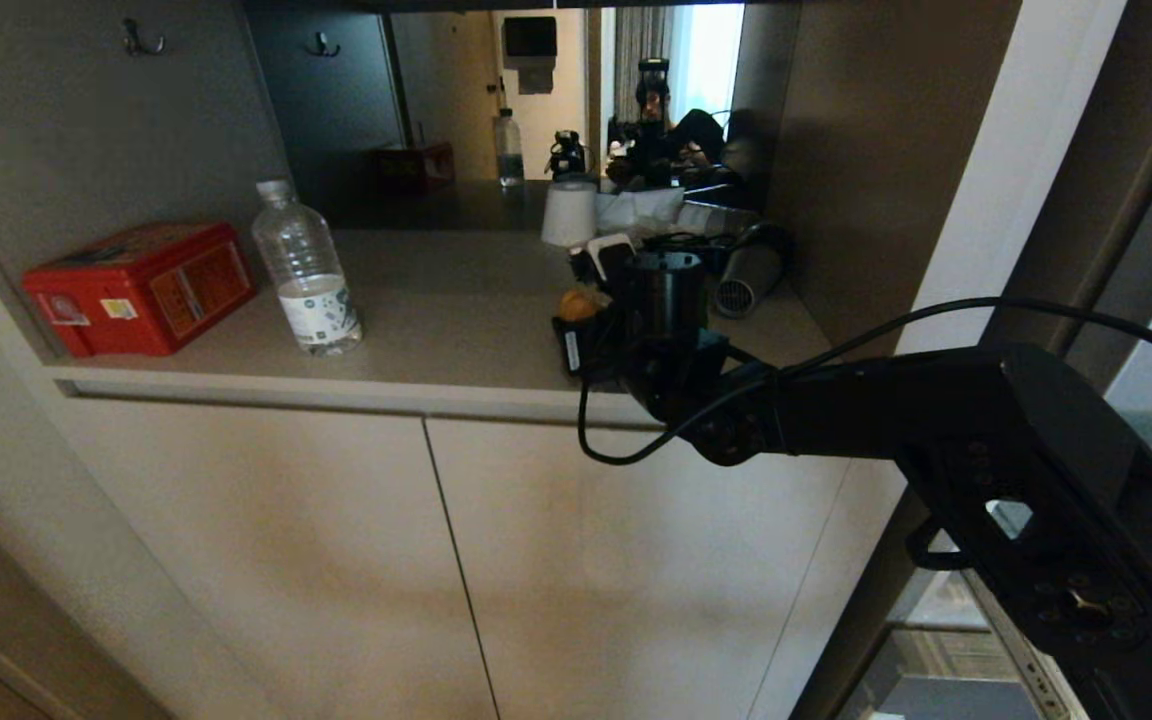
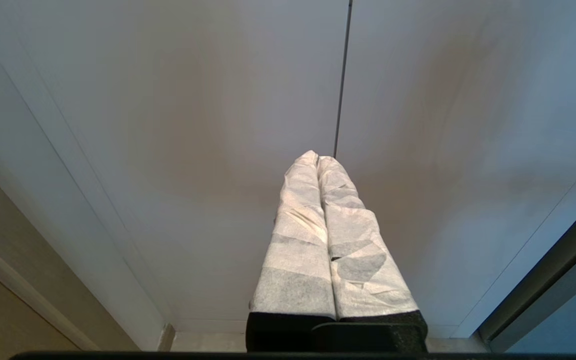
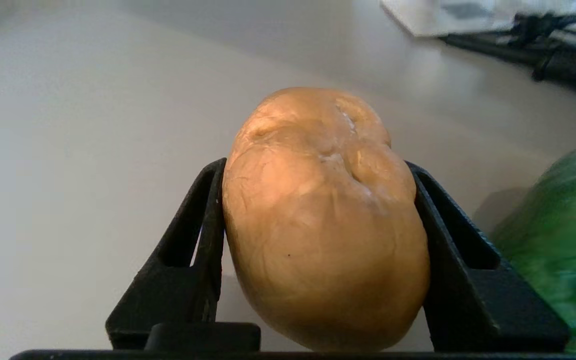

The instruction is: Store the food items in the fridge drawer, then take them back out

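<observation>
While potato sits clamped – right gripper | beige counter – mirror behind

Head view: set high, it looks forward and down onto a beige recessed countertop and the pale flat cabinet doors beneath it, from a moderate distance. Left wrist view: it faces the same pale doors from close by, along the white-wrapped left gripper. Right wrist view: very near and low over the countertop, it looks along the black right gripper at a tan-brown oval potato, also glimpsed in the head view.
</observation>
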Robot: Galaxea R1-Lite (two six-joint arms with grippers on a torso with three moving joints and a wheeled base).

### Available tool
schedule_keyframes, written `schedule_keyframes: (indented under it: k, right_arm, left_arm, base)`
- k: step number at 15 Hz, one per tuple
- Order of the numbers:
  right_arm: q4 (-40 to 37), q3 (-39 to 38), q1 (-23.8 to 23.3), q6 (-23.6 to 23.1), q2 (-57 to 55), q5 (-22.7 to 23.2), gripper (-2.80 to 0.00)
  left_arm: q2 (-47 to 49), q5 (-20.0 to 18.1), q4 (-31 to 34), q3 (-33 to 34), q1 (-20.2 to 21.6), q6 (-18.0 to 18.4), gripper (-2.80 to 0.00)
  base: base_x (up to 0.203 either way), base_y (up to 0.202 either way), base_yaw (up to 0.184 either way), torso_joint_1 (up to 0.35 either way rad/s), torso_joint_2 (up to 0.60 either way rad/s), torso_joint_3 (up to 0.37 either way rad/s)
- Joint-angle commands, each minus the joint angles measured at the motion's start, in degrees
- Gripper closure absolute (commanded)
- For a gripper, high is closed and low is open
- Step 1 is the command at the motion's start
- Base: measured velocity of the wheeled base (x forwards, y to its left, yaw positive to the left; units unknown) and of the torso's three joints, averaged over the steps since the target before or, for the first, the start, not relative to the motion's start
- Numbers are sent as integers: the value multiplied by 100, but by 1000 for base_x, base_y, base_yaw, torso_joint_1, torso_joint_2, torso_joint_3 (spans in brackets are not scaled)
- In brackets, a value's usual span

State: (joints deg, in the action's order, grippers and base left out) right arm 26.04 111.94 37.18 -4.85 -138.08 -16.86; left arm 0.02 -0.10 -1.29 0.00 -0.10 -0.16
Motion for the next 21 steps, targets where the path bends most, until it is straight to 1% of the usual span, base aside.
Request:
schedule_keyframes:
  k: [1,4,7,11,13,16,17,18,19,20,21]
  right_arm:
    - [-22,-107,26,-7,323,-10,0]
    - [-161,-466,99,11,942,-2,0]
    - [-286,-1318,250,75,1878,9,0]
    - [-524,-2929,498,364,3520,23,0]
    - [-676,-3908,598,587,4441,29,0]
    - [-866,-5420,655,775,5737,18,0]
    - [-1061,-5744,649,838,6133,-13,0]
    - [-1421,-6028,630,973,6557,-114,0]
    - [-1920,-6245,585,1225,6947,-253,0]
    - [-2504,-6406,482,1577,7276,-376,0]
    - [-2984,-6519,247,1901,7546,-444,0]
  left_arm:
    - [-2,1,-3,62,1,-2,0]
    - [-2,1,-3,62,1,-2,0]
    - [-2,1,-3,62,1,-2,0]
    - [-2,1,-3,62,1,-2,0]
    - [-2,1,-3,62,1,-2,0]
    - [-2,1,-3,62,1,-2,0]
    - [-2,1,-3,62,1,-2,0]
    - [-2,1,-3,62,1,-2,0]
    - [-2,1,-3,62,1,-2,0]
    - [-2,1,-3,62,1,-2,0]
    - [-2,1,-3,62,1,-2,0]
  base:
    - [0,0,0,0,0,0]
    - [0,0,0,0,0,0]
    - [0,0,0,0,0,0]
    - [0,0,0,0,0,0]
    - [0,0,0,0,0,0]
    - [0,0,0,0,0,0]
    - [0,0,0,0,0,0]
    - [0,0,0,0,0,0]
    - [0,0,0,0,0,0]
    - [0,0,0,0,0,0]
    - [0,0,0,0,0,0]
